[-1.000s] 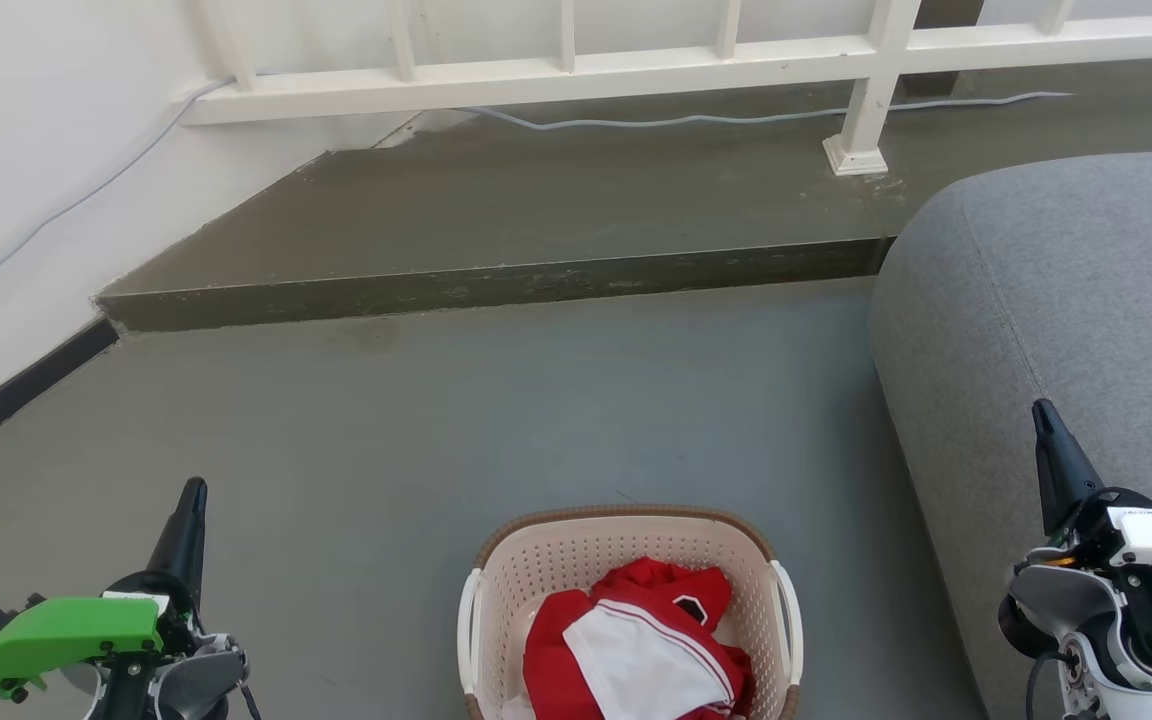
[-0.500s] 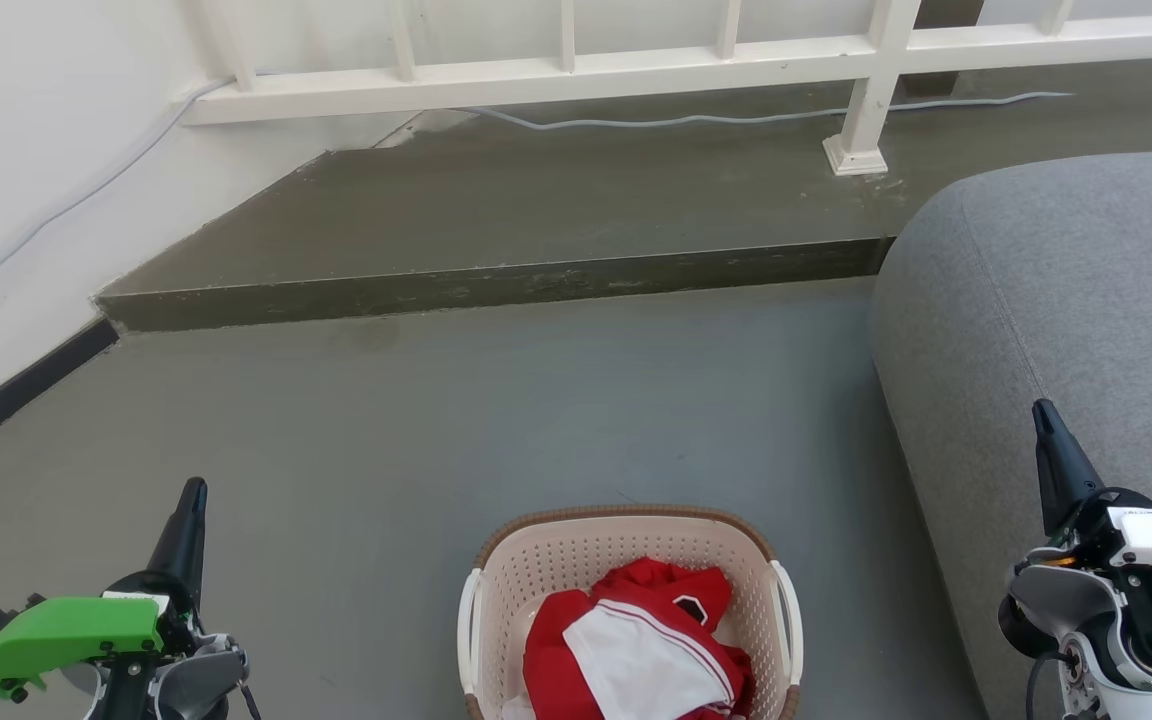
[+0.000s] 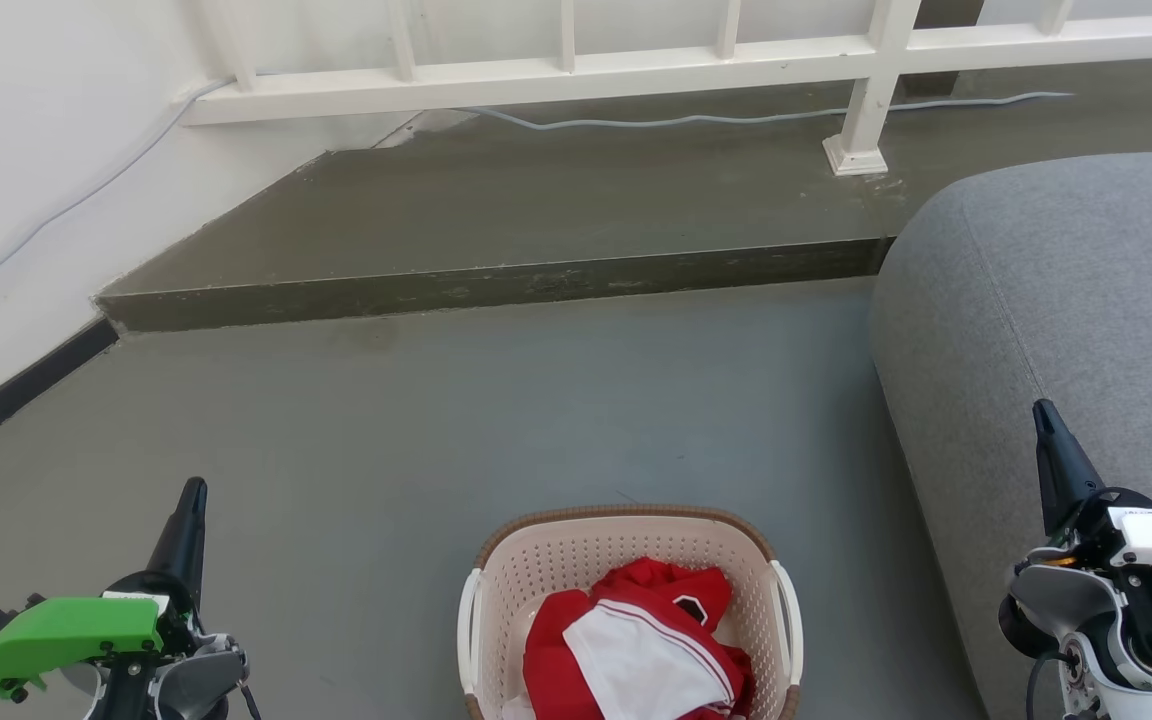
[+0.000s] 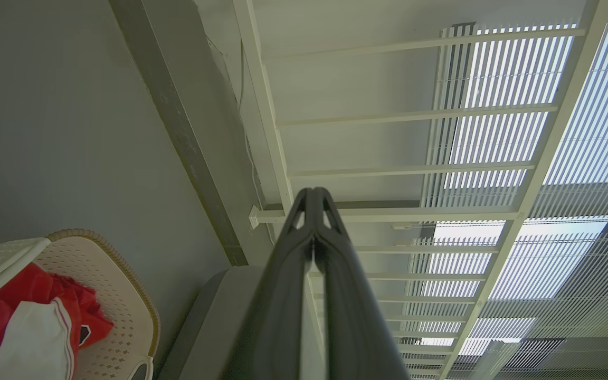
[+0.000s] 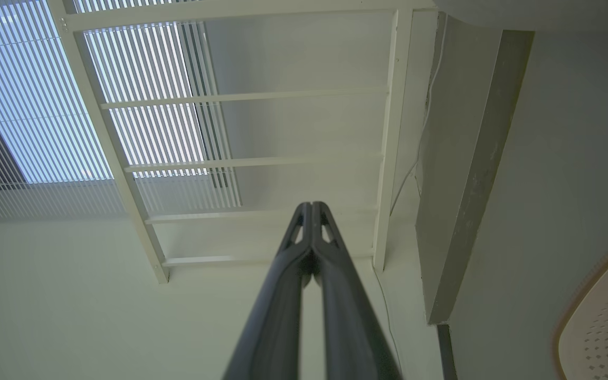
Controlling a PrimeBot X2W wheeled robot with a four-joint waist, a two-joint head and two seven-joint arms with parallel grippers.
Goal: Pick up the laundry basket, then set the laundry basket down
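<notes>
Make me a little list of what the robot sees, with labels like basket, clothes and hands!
basket: laundry basket, cream with a brown rim, standing on the grey floor
inside: red and white clothes
left gripper: shut, empty, apart from the basket
right gripper: shut, empty, in front of the grey sofa
behind: white railing
task: basket not yet gripped

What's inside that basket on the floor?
The laundry basket holds a bundle of red and white clothes. Whatever lies beneath them, and the basket's bottom, is covered.
</notes>
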